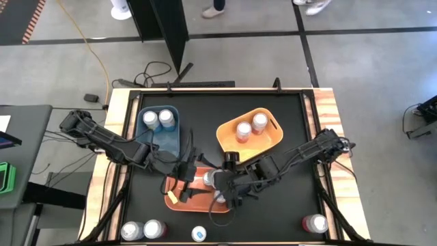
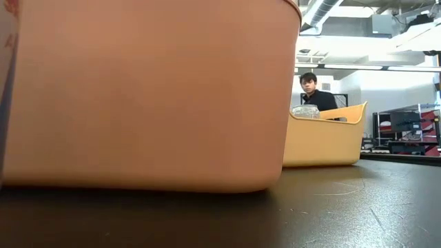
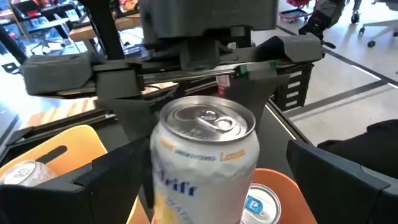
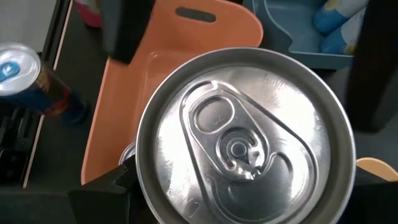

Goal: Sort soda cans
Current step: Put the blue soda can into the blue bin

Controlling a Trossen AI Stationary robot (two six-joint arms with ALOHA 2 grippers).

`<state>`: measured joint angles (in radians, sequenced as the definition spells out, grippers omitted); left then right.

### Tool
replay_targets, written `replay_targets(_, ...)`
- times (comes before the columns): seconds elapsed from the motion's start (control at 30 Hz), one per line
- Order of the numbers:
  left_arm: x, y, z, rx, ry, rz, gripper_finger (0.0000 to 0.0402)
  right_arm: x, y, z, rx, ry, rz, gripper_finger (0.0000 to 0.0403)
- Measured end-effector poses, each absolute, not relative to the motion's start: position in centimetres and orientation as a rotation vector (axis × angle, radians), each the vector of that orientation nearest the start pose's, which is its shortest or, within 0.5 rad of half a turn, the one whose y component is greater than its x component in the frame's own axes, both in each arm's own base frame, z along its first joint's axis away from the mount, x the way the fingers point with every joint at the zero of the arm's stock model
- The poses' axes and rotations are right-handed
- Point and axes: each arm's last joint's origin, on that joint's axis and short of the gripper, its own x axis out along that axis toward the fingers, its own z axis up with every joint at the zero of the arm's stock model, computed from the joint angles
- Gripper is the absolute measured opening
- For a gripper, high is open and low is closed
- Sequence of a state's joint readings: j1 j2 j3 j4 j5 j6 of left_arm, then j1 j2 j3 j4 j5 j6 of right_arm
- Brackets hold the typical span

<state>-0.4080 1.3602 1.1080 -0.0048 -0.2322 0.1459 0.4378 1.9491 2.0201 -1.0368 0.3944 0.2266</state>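
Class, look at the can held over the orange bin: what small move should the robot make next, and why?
Probably close the left gripper on the can to take it over from the right. The right gripper grips it above that bin, where another can already lies; the left gripper waits open beside it.

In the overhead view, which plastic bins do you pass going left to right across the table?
Blue rectangular plastic bin holding two cans, then the reddish-orange plastic bin under both grippers, then the yellow-orange plastic bin holding two silver-topped cans.
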Motion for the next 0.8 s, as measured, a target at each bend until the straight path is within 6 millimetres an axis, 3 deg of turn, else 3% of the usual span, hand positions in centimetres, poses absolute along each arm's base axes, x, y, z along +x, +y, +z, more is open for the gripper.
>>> replay_targets(0.8,30.0,-11.4,32.3,0.228,0.256,-0.204,0.0375,38.8,15.2,35.2,-0.169,0.824,-0.057,0.0283)
